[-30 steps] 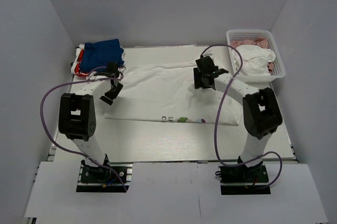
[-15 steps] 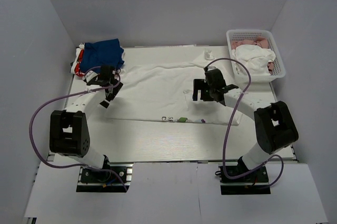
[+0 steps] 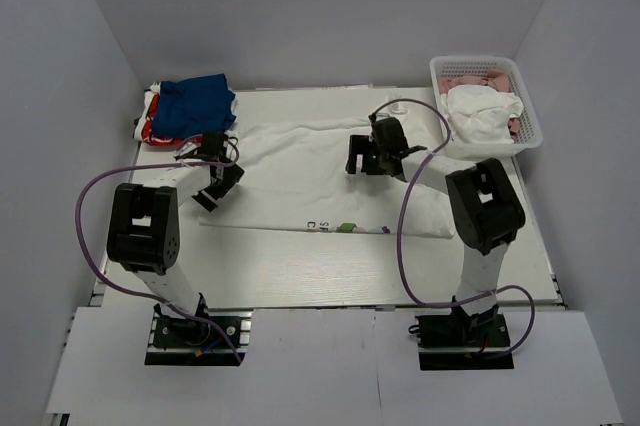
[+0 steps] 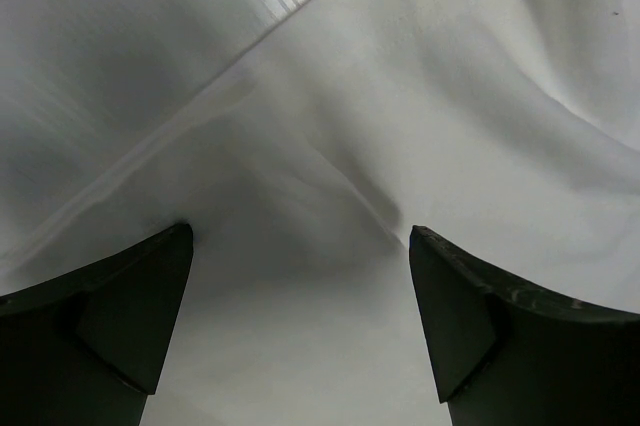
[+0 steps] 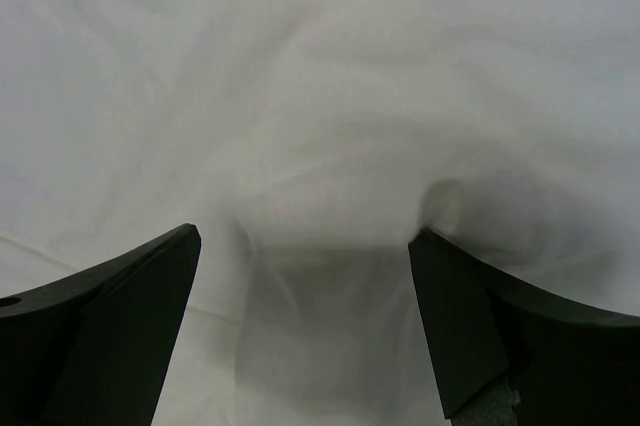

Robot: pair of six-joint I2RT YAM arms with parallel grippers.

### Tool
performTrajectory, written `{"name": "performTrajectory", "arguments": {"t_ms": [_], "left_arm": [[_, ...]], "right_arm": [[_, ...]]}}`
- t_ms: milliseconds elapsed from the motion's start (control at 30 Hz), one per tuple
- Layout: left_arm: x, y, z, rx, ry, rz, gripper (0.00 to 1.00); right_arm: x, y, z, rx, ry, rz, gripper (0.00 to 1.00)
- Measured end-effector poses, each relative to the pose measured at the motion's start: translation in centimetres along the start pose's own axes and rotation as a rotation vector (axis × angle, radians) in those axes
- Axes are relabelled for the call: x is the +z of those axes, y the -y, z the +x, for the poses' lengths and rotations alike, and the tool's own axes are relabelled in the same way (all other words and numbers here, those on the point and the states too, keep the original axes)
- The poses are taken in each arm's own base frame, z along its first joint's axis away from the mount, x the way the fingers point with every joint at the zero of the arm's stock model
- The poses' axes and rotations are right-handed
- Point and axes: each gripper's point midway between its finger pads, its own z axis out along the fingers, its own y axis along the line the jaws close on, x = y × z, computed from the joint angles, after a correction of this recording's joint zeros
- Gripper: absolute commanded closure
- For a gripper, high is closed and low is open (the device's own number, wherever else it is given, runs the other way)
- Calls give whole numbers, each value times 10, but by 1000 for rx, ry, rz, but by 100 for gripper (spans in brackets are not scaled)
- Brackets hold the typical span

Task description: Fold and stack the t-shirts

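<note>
white t-shirt (image 3: 310, 181): spread flat at the centre of the table (image 3: 300, 271), long side running 9 to 3 o'clock. Some print and lettering show along its 6 o'clock edge.
blue t-shirt (image 3: 197, 103): folded, at the table's 10 o'clock corner, lying on a red t-shirt (image 3: 150, 132) whose edge peeks out on the 8 o'clock side.
left arm (image 3: 145, 226): elbow raised above its base, forearm reaching toward 1 o'clock, wrist tipped down over the white t-shirt's 9 o'clock end.
left gripper (image 3: 213, 189): jaws spread wide with nothing clamped; its fingers (image 4: 130, 306) sit low over a hem and a soft fold. Whether the tips touch the cloth cannot be told.
right arm (image 3: 485, 208): elbow high, forearm stretched toward 10 o'clock, wrist pointing down.
right gripper (image 3: 362, 158): jaws wide apart and empty, over the shirt's 12 o'clock half; a rumpled ridge of cloth lies below the gap between its fingers (image 5: 120, 316).
basket (image 3: 530, 131): white, at 2 o'clock, holding bunched white and pink cloth.
</note>
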Motion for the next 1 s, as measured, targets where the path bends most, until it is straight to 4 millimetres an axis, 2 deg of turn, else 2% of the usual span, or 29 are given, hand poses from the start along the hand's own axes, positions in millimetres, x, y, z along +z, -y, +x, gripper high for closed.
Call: {"name": "performTrajectory", "arguments": {"t_ms": [133, 300, 367, 467, 533, 633, 700, 767, 867, 1000], "left_arm": [[0, -2, -1, 3, 7, -9, 1], [1, -7, -4, 6, 25, -32, 1], [1, -9, -4, 7, 29, -41, 1], [1, -11, -4, 10, 29, -49, 1], [0, -10, -4, 15, 30, -48, 1], [-1, -8, -5, 20, 31, -40, 1], [-1, -5, -6, 24, 28, -27, 1], [-1, -2, -5, 25, 24, -14, 1], [-1, 0, -5, 27, 19, -3, 1], [-2, 0, -3, 30, 12, 1, 1]], "right_arm": [[22, 2, -43, 0, 74, 36, 10], [46, 32, -96, 4, 145, 149, 10], [46, 39, -109, -8, 161, 164, 10], [30, 47, -120, -40, 182, 183, 10], [9, 43, -116, -58, 189, 168, 10], [-33, 33, -99, -70, 204, 130, 10], [-62, 28, -79, -63, 204, 101, 10], [-78, 24, -61, -56, 204, 70, 10], [-75, 25, -41, -38, 168, 50, 10], [-47, 24, -20, -9, 93, 21, 10]]}}
